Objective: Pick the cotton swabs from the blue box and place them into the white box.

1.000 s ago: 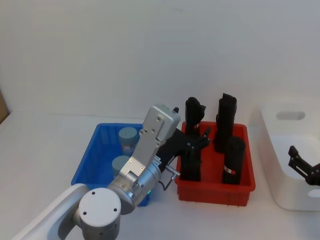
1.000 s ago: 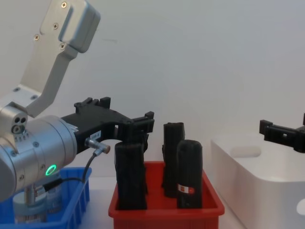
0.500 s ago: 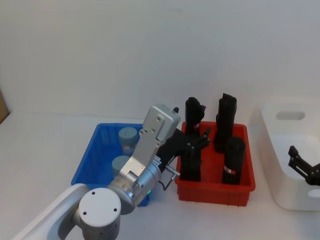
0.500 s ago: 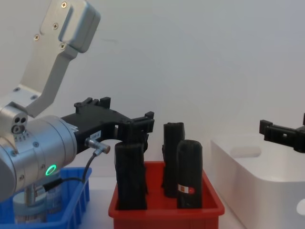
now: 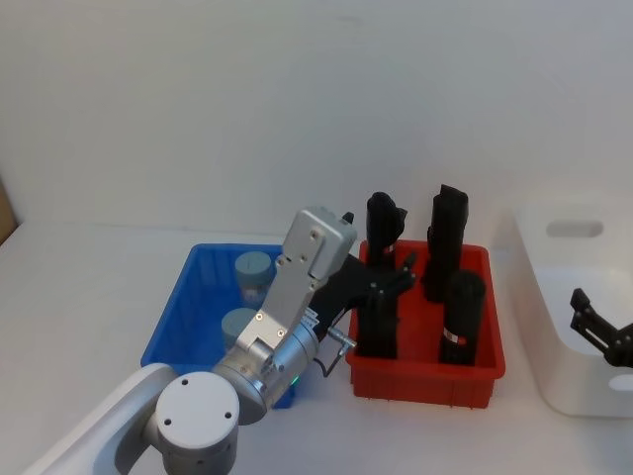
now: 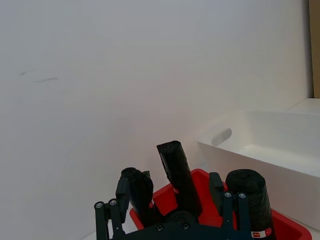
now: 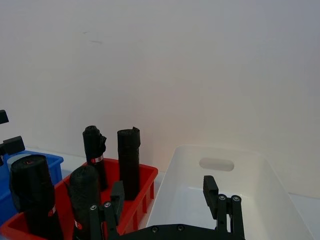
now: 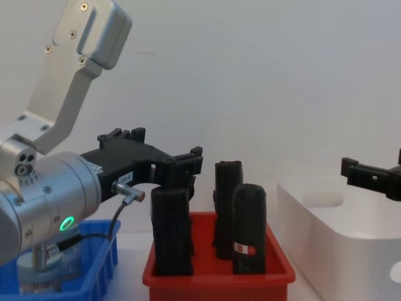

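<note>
Two cotton swabs jars stand in the blue box, both to the left of the red bin. One is toward the back of the box and the other is closer to the front, partly hidden behind the left arm. Each shows a pale grey-blue lid. In the chest view one jar's clear body and label show just behind the blue box's ribbed wall.

The blue box sits just beside the red bin's left wall. Whether the two touch cannot be told. The one white box stands to the right of the red bin with a narrow gap between them, and it rises taller than the bin.

Four black rolls stand upright in the red bin, two at the back and two at the front.

The left gripper hangs over the red bin's left side, above the front-left roll. Its fingers are spread wide and grip nothing. The top of that roll lies low between them, and contact with it cannot be told.

The right gripper hangs to the right of the red bin, over the near part of the white box. Its fingers are likewise spread wide and hold nothing, and the box floor below them is bare.
</note>
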Controlling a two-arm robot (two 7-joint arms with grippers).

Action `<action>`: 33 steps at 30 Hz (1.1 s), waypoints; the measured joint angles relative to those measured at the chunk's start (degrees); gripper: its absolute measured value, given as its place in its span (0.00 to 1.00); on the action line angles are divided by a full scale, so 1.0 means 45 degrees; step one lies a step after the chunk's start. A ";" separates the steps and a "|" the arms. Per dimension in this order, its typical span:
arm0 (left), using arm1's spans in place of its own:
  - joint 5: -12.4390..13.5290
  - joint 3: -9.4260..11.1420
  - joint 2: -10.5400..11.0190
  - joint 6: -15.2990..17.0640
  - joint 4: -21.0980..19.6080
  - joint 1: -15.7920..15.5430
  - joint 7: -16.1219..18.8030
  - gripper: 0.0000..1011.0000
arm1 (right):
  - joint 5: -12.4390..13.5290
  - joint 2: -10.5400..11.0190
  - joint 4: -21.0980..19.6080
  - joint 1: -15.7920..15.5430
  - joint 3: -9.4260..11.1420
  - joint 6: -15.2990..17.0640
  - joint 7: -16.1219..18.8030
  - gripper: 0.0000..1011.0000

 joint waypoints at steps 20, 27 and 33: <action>0.0000 0.0000 0.0000 0.0000 0.0000 0.0000 0.0000 0.99 | 0.0000 -0.0001 0.0000 0.0002 0.0000 0.0000 0.0003 0.99; 0.0000 0.0000 -0.0001 0.0000 0.0000 0.0000 0.0000 0.99 | -0.0014 0.0004 -0.0080 0.0107 0.0002 0.0294 0.0309 0.99; 0.0000 0.0000 0.0000 0.0000 0.0000 0.0000 0.0000 0.99 | -0.0069 0.0153 -0.0305 0.0236 0.0038 0.0921 0.0892 0.99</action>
